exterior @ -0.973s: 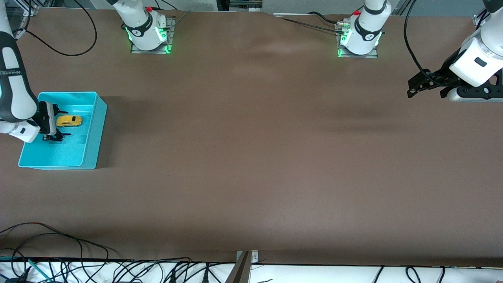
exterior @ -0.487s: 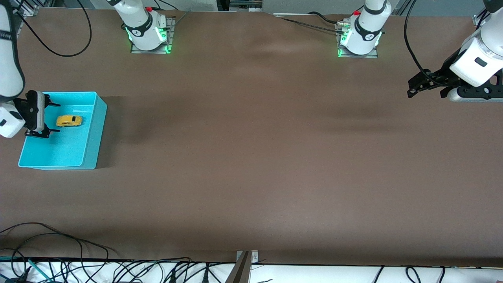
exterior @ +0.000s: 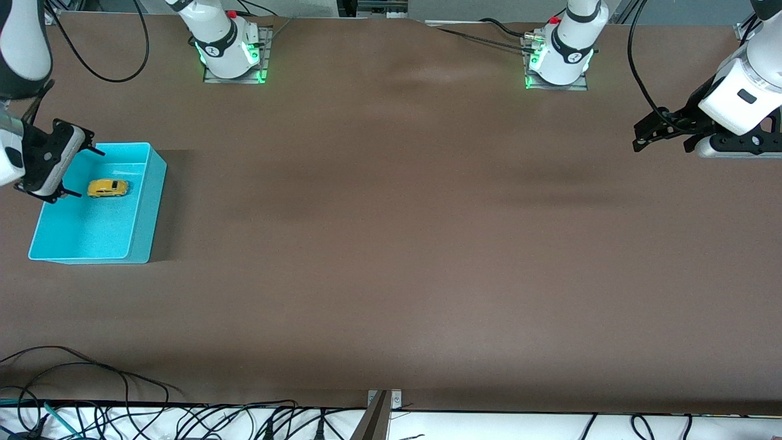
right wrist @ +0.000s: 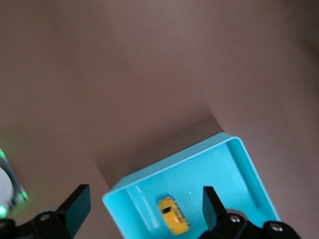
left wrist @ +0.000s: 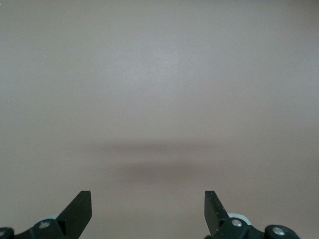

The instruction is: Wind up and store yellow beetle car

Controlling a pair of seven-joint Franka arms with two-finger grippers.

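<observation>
The yellow beetle car (exterior: 107, 187) lies on the floor of the turquoise bin (exterior: 150, 208), at the right arm's end of the table. My right gripper (exterior: 89, 173) hangs open and empty above the bin's outer edge, apart from the car. Its wrist view looks down on the yellow beetle car (right wrist: 173, 215) inside the turquoise bin (right wrist: 169, 162), between the spread fingers of the right gripper (right wrist: 144, 209). My left gripper (exterior: 663, 143) waits open over bare table at the left arm's end. In the left wrist view the left gripper (left wrist: 148, 209) has nothing between its fingers.
Two arm bases (exterior: 232, 55) (exterior: 559, 58) stand along the table edge farthest from the front camera. Cables (exterior: 122, 415) lie along the edge nearest the front camera. Brown tabletop (exterior: 391, 244) stretches between the bin and the left arm.
My right gripper has lifted away from beside the car and drawn back toward the bin's outer edge. The car stays in the bin. The left arm has not moved.
</observation>
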